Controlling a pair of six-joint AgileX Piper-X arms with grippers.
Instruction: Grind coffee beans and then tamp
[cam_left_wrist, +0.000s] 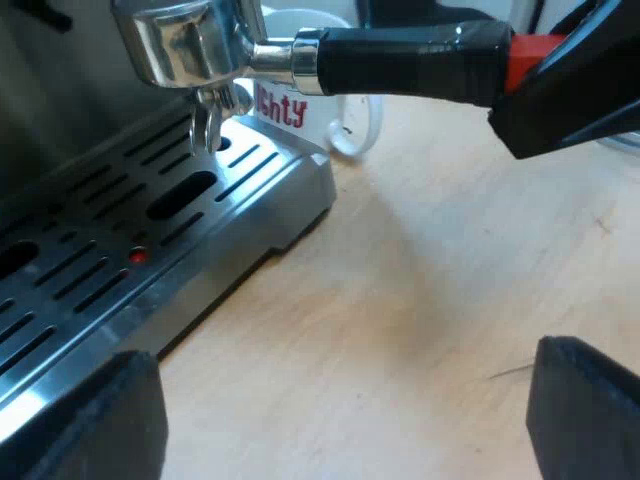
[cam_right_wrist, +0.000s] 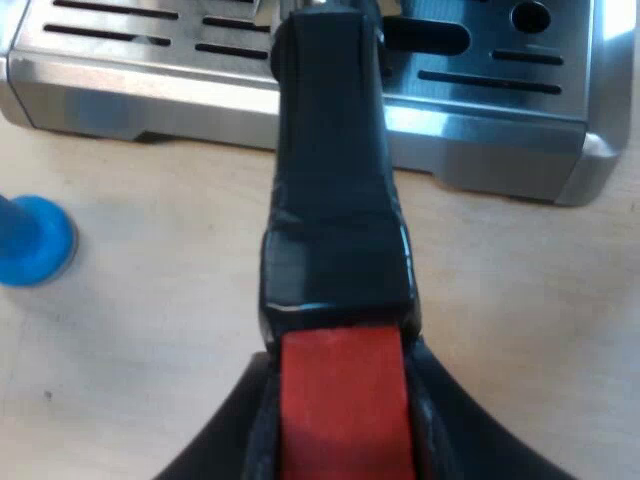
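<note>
Holder (cam_left_wrist: 185, 45) in right jaws above drip tray (cam_left_wrist: 150, 235), mug (cam_left_wrist: 318, 128) nearby

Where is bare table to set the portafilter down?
Bare wood runs from the drip tray to my open left pincer; more between blue tamper and tray. Crowded around the mug by the tray's corner, near the portafilter.

The one bit of writing I can read is on the white mug (cam_left_wrist: 318, 122), which stands just beyond the corner of the machine (cam_left_wrist: 240, 190). It is printed in red letters on the mug's side and reads "ghty". It looks like the tail of a longer word, and the start is hidden behind the holder (cam_left_wrist: 400, 60) that my right gripper holds above the drip tray.
</note>
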